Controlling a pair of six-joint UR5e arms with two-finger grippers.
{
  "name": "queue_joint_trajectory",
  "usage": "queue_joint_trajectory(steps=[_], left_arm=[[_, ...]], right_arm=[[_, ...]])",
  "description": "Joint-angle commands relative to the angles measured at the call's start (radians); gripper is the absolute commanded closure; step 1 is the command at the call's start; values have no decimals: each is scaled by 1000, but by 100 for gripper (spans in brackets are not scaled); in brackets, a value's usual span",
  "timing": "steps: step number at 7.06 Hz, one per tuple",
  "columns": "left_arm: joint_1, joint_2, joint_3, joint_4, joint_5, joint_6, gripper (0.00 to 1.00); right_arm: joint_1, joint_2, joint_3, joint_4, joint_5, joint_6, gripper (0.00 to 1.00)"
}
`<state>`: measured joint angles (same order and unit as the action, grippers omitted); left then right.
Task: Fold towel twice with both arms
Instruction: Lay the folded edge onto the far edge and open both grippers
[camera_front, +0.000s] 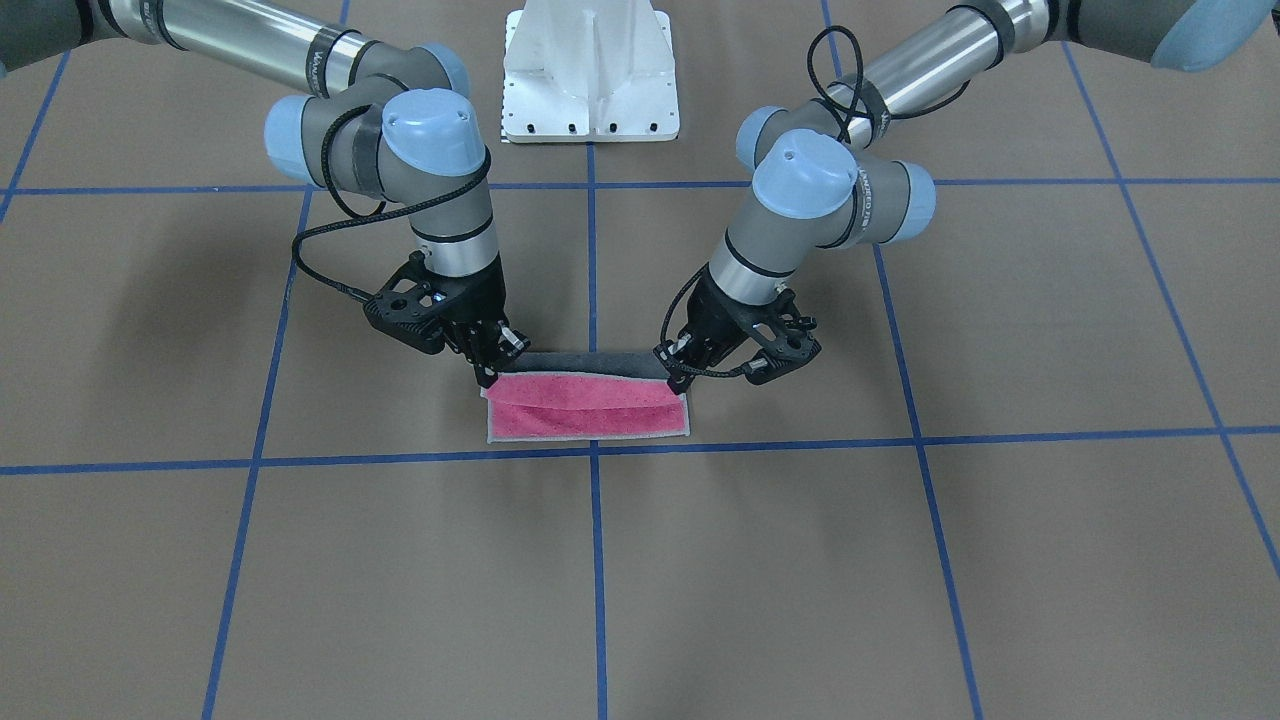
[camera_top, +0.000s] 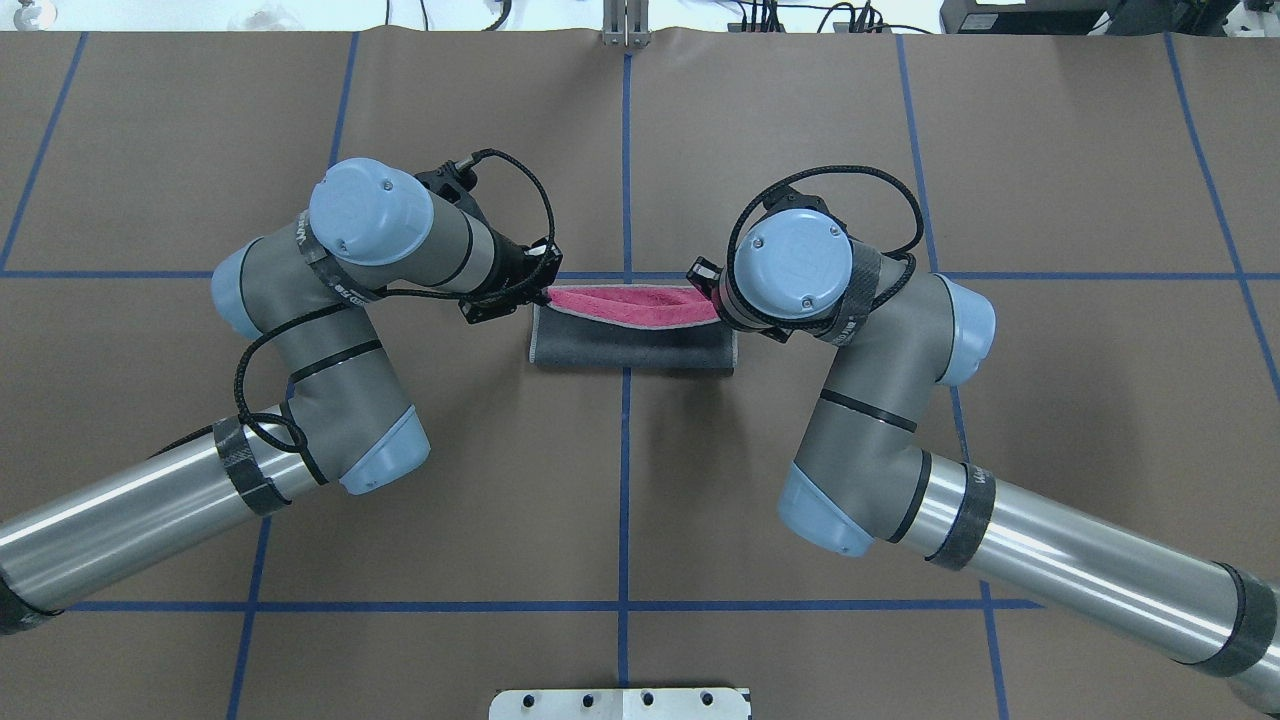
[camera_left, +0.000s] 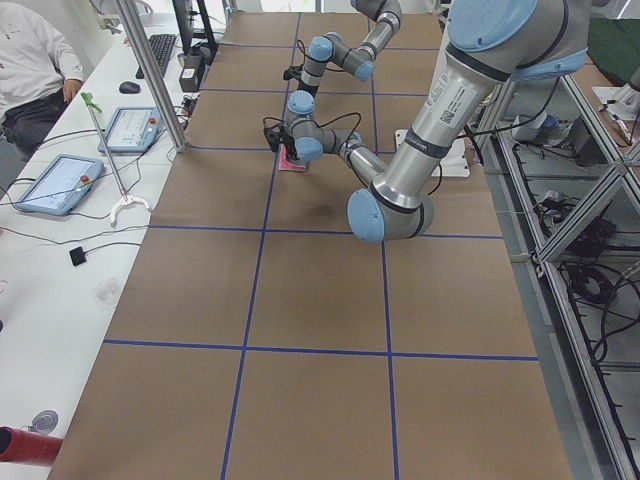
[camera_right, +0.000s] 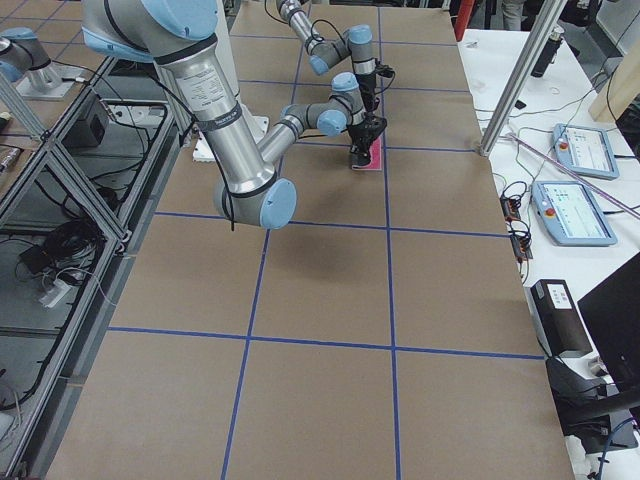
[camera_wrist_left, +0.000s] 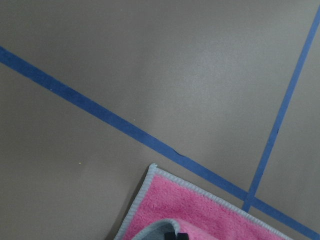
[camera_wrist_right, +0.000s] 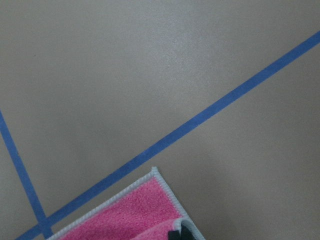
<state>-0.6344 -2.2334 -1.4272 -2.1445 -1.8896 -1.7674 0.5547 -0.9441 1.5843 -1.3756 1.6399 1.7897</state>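
Straddling blue tape (camera_front: 592, 260), half-folded towel (camera_front: 590, 412); pedestal (camera_front: 590, 70) beyond

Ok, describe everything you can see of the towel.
The towel is terry cloth, pink on one face, dark grey on the other, with a light grey stitched border. It lies on the brown table, half folded: the left hand and right hand each pinch a corner of the raised flap, which sags between them.

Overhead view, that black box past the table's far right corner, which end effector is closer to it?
Right. The right end effector grips the end of the towel toward the black box; the left end effector grips the opposite end, farther away.
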Motion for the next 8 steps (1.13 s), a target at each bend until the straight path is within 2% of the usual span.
queue_joint_trajectory(steps=[1,2,3,8], left_arm=[[-7,0,8,0,10,-1,74],[-8,-12,25,0,27,-3,47],[-22,-38,57,0,30,-3,32],[-61,-55,73,0,21,-1,22]], right_arm=[[8,1,-6,13,0,-6,68],[13,1,-9,13,-2,-19,18],[27,1,-12,13,-2,-41,2],[50,7,-26,15,14,-107,1]])
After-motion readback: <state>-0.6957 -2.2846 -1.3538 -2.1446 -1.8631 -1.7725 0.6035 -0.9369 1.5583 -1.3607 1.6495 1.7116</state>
